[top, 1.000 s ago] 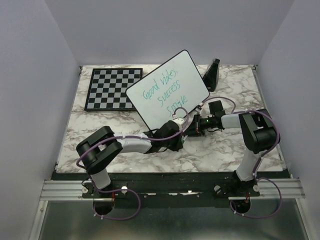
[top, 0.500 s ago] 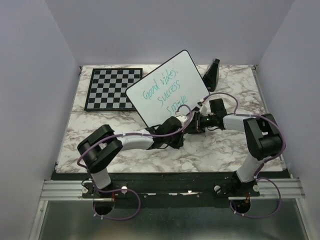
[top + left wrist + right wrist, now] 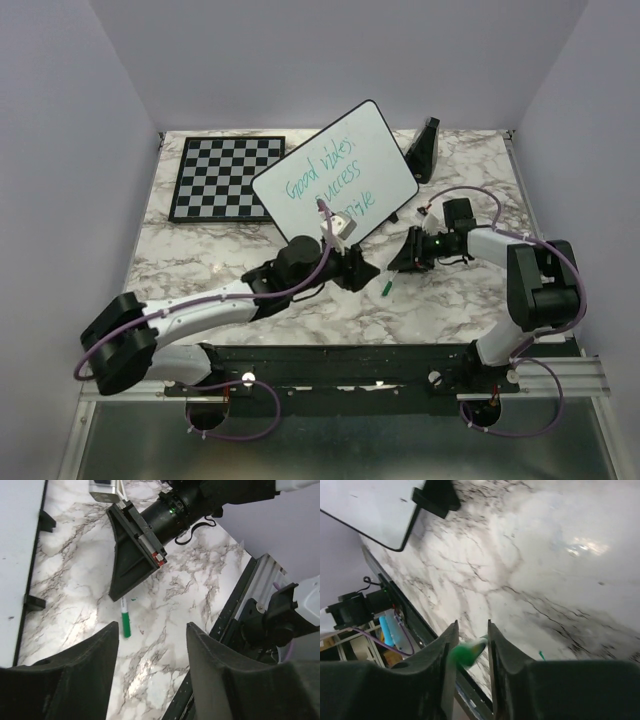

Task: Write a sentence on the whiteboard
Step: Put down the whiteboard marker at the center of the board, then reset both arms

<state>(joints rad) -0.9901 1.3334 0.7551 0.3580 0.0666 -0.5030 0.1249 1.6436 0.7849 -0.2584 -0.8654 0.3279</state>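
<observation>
Green sentence covers the whiteboard: writing looks done, marker on the bench. Left tool spread, empty; right tool near-closed about a green blur, grip unclear.

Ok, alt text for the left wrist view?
A green marker lies on the marble table between the fingers of the open left tool. The right tool sits close by its white end; the whiteboard runs down the left edge.
</observation>
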